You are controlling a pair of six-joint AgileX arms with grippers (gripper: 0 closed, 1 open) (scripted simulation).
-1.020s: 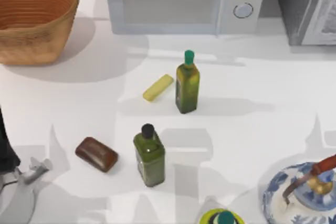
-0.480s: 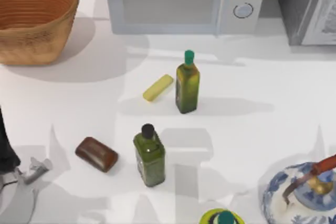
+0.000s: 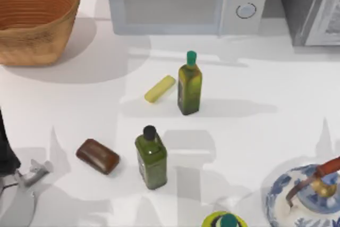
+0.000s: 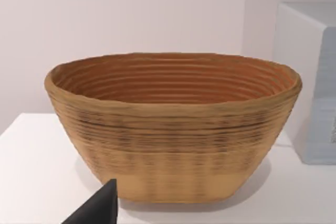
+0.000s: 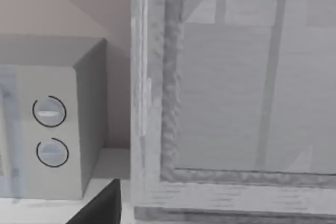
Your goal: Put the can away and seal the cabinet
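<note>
Woven and ribbed, the tan basket [image 4: 173, 129] sits just ahead of the left claw [image 4: 97, 211] on the white worktop [image 4: 31, 171]. Ahead of the right claw [image 5: 102, 205] rises the grey, grained cabinet [image 5: 236, 103], with the boxy microwave [image 5: 47, 129] just beside it. From above, a black-capped bottle [image 3: 151, 158], brown bar [image 3: 98, 156], yellow bar [image 3: 160, 89] and green-capped bottle [image 3: 189, 83] stand apart mid-worktop. Whether either claw is open or closed cannot be told.

White table [image 3: 265, 131] with bottles [image 3: 151, 158], basket [image 3: 32, 35], microwave [image 3: 180, 1]
</note>
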